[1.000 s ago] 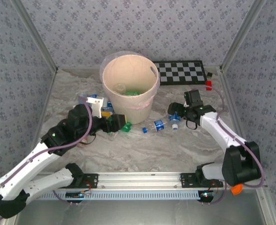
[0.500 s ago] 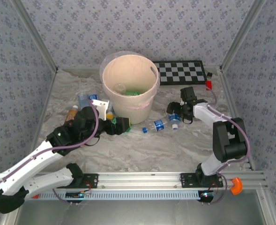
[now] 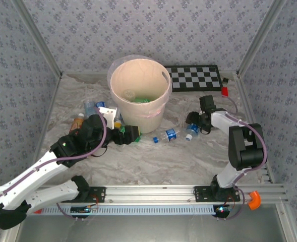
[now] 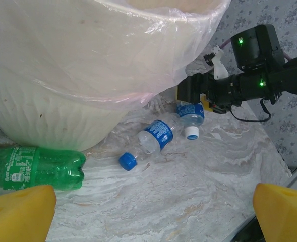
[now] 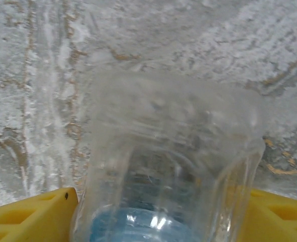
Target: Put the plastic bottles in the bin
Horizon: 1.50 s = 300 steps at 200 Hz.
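Note:
The bin (image 3: 138,113) is a pale cream bucket with a clear liner, and its wall (image 4: 62,111) fills the upper left of the left wrist view. A green bottle (image 3: 140,100) lies inside it. My right gripper (image 3: 194,124) is closing on a clear, blue-labelled plastic bottle (image 5: 168,166) on the table, which touches both yellow fingers (image 5: 32,212); its white cap (image 4: 191,132) points at the near edge. Another clear bottle (image 3: 167,135) lies loose by the bin. My left gripper (image 4: 151,217) hangs open beside a green bottle (image 4: 37,169) at the bin's foot.
More bottles lie left of the bin: an orange-brown one (image 3: 77,122) and clear ones (image 3: 91,107). A checkerboard (image 3: 194,77) and a red block (image 3: 224,91) sit at the back right. Patterned walls close in both sides.
The right jaws are closing onto the clear bottle and have nudged it slightly right. The left arm shifted towards the near edge early on, uncovering the orange-brown bottle, then stayed still.

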Tool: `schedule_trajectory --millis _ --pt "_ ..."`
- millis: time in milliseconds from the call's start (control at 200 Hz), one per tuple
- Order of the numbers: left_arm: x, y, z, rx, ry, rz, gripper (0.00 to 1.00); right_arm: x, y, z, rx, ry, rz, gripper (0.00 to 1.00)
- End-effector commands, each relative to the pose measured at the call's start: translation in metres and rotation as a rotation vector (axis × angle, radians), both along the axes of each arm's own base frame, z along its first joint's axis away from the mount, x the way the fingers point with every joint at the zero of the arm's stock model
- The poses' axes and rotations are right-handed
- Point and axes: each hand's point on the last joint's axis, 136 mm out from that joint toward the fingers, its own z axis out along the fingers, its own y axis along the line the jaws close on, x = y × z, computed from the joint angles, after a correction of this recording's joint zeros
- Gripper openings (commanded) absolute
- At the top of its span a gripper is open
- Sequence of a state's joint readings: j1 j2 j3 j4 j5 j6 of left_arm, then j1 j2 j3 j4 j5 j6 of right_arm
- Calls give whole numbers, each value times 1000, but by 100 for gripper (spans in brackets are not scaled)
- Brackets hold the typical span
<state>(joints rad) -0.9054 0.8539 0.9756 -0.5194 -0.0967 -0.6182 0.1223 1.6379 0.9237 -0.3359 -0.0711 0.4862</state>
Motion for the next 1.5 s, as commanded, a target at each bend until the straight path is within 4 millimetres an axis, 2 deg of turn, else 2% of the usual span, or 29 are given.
schedule_trajectory --millis 0,115,340,460,615,770,900,1045,1189,1209,1284,1494 --pt "2 -3 12 -12 -29 -4 100 -3 -8 1 -3 -9 -38 76" --pt "2 -4 11 -4 -24 -3 100 -2 -9 -1 5 -4 -45 72" --pt "0 6 16 -11 -37 20 100 -5 -14 12 -3 -37 -73 67" --pt "1 12 17 -12 -50 41 100 -7 -17 26 -12 -73 -85 67" --pt "6 21 22 -11 -70 96 100 -11 -18 56 -4 -147 -93 67" --pt "9 29 26 -20 -92 141 100 -15 -12 105 26 -273 -82 66" --pt "10 38 31 -31 -114 179 100 -16 -1 160 51 -407 -62 66" --pt "9 51 40 -46 -145 217 100 -20 19 219 39 -536 0 66" --pt "5 65 47 -64 -172 252 100 -22 51 270 15 -642 88 66" --pt "5 67 47 -64 -175 257 100 -21 56 287 19 -679 100 66" --pt "3 73 49 -69 -183 271 100 -20 75 313 19 -733 148 66" --pt "-3 85 51 -79 -189 287 100 -10 130 362 15 -828 262 66"
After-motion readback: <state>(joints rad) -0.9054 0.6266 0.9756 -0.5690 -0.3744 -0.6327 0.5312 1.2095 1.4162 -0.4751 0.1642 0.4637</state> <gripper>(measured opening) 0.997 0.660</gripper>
